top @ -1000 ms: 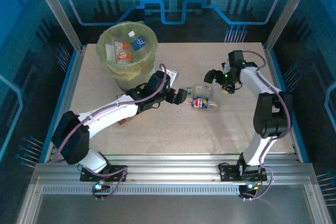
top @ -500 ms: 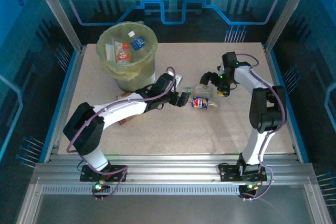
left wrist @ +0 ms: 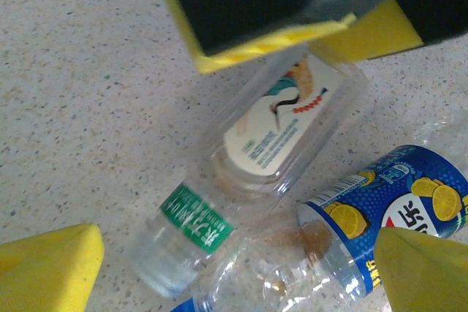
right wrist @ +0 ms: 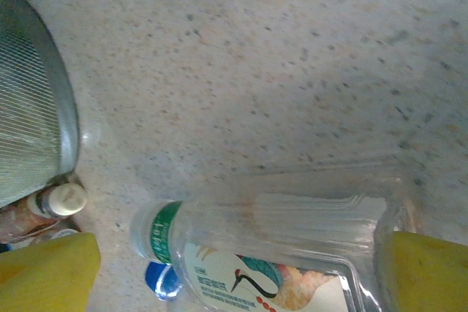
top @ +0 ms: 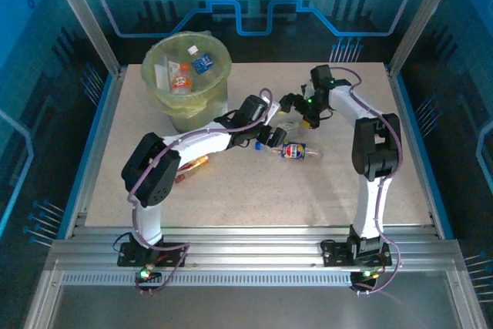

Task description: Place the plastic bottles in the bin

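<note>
Plastic bottles (top: pixel 295 151) on the desk (top: pixel 254 206): nearest us an orange bottle (top: pixel 192 163) lies by the left arm. Next comes a blue-label bottle (left wrist: pixel 387 195), just beside a clear bottle (left wrist: pixel 278 137) with a white label and green neck band. Left claw (left wrist: pixel 234 272) hangs over both, fingers spread wide, gripping nothing. Right claw (right wrist: pixel 238 272) is also wide, with its yellow pads (right wrist: pixel 44 268) either side of the clear bottle — contact we cannot tell. Far left, the bin (top: pixel 173 109) has more bottles inside — one orange-labelled, one blue.
</note>
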Tool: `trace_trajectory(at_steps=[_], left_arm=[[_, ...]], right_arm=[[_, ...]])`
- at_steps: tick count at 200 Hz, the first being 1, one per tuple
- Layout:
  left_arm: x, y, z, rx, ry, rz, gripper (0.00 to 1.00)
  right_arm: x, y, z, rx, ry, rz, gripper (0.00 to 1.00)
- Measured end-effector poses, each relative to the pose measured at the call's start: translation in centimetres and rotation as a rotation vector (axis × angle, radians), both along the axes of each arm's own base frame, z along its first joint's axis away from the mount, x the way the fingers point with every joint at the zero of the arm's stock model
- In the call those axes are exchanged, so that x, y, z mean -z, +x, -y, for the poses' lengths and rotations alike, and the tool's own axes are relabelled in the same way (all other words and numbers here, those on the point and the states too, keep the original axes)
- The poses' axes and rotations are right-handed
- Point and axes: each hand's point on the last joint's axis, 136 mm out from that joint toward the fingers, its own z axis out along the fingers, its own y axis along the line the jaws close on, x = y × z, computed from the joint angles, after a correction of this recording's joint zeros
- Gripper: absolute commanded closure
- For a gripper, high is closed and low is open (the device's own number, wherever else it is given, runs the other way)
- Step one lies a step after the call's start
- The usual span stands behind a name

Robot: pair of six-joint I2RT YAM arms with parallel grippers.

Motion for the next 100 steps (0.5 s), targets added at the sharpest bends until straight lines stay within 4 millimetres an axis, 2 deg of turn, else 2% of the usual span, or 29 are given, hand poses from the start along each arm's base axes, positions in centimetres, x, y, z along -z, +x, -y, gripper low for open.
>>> trace_trajectory(at_steps=[28,54,80,100], left_arm=[[1.0,0.7,0.8,0.032,0.008,-0.018,0.08],[1.3,1.6,0.9,0.036,0.002,-0.039,0.10],[1.4,2.9,0.9,0.027,-0.003,-0.050,0.11],[1.3,3.9,1.3,0.026,-0.005,-0.054,0.11]], right_arm=[[-0.5,1.2,-1.3,-0.024,0.049,0.017,0.00],[-0.4,1.7,-1.5,-0.027,0.059,0.017,0.00],[-0.8,2.3,-0.2,0.012,0.070,0.013,0.00],[-1.0,3.0,2.4,0.072,0.062,0.014,0.00]])
